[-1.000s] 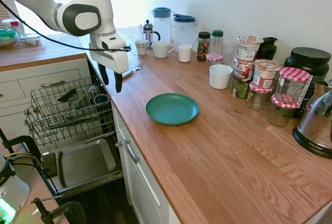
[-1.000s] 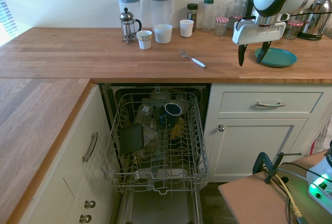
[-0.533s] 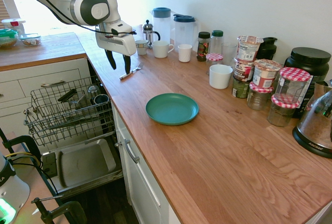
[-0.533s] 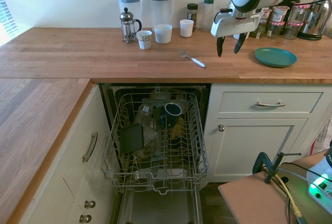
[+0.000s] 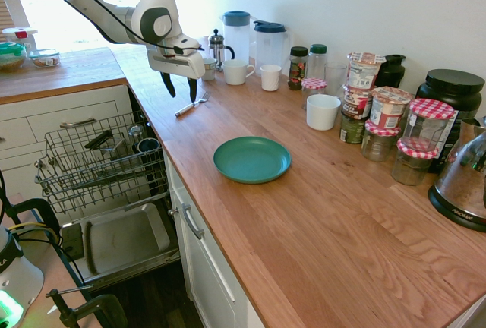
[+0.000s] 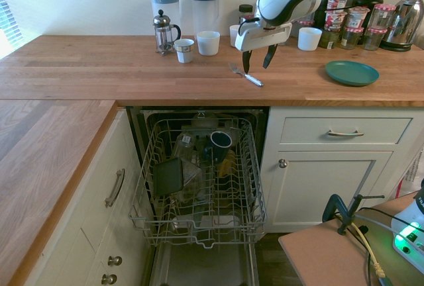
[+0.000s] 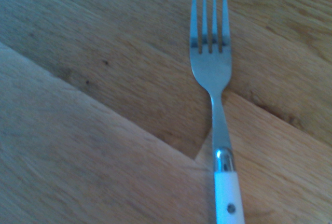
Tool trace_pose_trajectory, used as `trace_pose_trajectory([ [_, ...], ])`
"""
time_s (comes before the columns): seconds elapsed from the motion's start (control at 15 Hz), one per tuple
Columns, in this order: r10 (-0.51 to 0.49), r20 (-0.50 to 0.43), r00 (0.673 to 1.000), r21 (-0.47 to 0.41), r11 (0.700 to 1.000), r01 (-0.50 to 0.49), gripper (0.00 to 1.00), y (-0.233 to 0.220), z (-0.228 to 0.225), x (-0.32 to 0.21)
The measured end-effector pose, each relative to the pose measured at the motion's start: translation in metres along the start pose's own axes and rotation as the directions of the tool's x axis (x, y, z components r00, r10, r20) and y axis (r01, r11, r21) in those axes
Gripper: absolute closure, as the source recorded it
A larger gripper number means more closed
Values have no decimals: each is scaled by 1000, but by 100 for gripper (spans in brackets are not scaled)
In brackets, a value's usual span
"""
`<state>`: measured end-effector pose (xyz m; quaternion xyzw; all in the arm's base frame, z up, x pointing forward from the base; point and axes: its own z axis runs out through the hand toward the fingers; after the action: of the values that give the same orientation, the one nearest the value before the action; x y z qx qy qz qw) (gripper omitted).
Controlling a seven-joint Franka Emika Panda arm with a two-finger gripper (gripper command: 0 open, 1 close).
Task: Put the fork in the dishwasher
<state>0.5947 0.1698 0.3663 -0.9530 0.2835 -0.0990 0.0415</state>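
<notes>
Jaws [image 6: 258, 65], spread wide and empty, hover over a metal fork [image 7: 211, 73] with smooth white handle on grainy wood countertop [image 5: 319, 214].

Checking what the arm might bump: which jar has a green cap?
The tall clear jar at the back, right beside the dark jar with the black lid; the other small jars wear red-and-white checked lids.

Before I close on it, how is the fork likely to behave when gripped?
The fork looks stiff, with a metal head and neck, so it probably won't bend. Its pale handle looks smooth and may slip. Lying flat on the wooden counter, it seems more apt to slide or swivel than roll.
</notes>
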Motion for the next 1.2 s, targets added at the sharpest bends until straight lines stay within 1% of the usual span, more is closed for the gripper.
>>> trace_pose_trajectory([
  [0.33, 7, -17, 1000, -15, 1000, -7, 0, -24, 33, 8],
  [0.73, 17, -24, 1000, -25, 1000, -18, 0, -25, 38, 11],
  [0.8, 17, -24, 1000, -26, 1000, -18, 100, -25, 38, 10],
  [1.2, 19, -24, 1000, -27, 999, -19, 100, -27, 39, 10],
])
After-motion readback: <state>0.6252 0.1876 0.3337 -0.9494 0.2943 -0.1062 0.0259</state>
